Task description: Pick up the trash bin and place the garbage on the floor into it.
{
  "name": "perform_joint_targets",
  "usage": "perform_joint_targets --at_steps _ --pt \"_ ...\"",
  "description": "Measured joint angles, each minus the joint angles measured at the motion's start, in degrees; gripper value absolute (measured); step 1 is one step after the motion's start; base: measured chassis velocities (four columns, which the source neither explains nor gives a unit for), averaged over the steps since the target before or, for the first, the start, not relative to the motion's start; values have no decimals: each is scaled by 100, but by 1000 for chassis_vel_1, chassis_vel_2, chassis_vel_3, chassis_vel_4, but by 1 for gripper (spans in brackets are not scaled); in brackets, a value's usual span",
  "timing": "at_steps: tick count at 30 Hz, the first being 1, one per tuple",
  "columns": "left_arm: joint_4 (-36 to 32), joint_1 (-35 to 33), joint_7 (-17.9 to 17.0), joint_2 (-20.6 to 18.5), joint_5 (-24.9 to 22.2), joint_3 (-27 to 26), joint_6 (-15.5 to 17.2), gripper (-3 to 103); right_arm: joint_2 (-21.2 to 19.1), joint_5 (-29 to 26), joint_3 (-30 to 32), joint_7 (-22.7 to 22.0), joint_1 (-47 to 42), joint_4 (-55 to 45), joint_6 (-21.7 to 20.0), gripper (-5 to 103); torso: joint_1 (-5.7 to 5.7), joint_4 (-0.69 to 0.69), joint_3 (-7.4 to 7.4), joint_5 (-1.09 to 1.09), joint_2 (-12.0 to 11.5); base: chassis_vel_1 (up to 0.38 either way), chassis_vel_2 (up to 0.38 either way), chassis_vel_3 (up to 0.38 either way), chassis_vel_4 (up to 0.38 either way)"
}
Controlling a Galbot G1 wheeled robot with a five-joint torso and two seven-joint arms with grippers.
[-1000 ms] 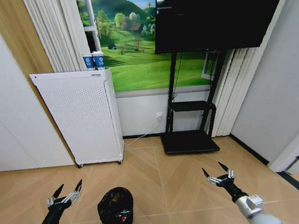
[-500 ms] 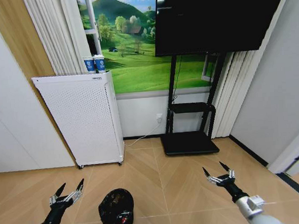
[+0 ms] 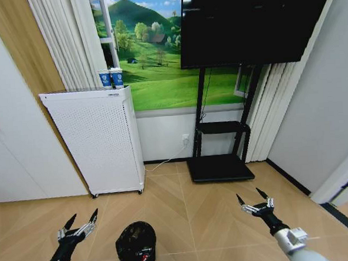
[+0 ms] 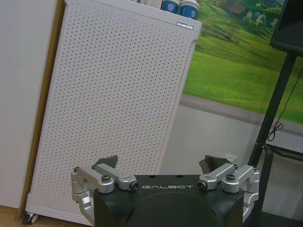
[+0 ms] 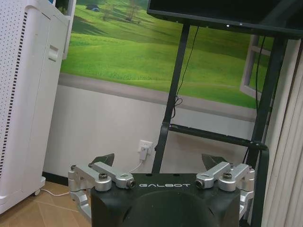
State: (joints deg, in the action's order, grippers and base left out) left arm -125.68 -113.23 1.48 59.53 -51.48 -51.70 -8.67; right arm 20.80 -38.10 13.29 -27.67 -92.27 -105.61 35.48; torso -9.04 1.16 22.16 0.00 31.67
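Note:
The trash bin (image 3: 137,246), small, round and black, stands upright on the wood floor at the bottom of the head view, between my two arms. A small red-and-white piece (image 3: 145,254) of garbage lies inside it. My left gripper (image 3: 82,218) hovers open just left of the bin, apart from it. My right gripper (image 3: 249,194) hangs open well to the right, over bare floor. In the wrist views the left gripper (image 4: 160,163) and the right gripper (image 5: 158,159) both hold nothing.
A white perforated cabinet (image 3: 98,141) on casters stands against the wall behind the bin, with two blue-and-white cups (image 3: 112,78) on top. A black TV stand (image 3: 220,163) with a large screen sits at the back right. Bare floor lies between them.
The whole head picture has slid down a little, so the camera has moved. Both arms keep their pose and both grippers stay open.

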Motion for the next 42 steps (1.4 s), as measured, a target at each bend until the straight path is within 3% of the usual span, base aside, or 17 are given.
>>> perform_joint_targets --at_steps 26,34,37,42 --pt "73 59 -38 33 89 137 24 100 258 261 -189 -64 117 144 -21 100 -217 0 322 0 539 0 0 0 0" --pt "78 70 -376 33 181 142 69 100 303 277 -189 -58 107 136 -5 100 -299 1 441 0 740 0 0 0 0" --pt "160 116 -548 66 282 249 -168 100 413 351 -99 -52 29 146 43 100 -340 0 502 0 841 0 0 0 0" --pt "221 150 -538 85 302 300 -251 100 517 438 -34 -31 -14 136 115 100 -342 0 506 0 847 0 0 0 0"
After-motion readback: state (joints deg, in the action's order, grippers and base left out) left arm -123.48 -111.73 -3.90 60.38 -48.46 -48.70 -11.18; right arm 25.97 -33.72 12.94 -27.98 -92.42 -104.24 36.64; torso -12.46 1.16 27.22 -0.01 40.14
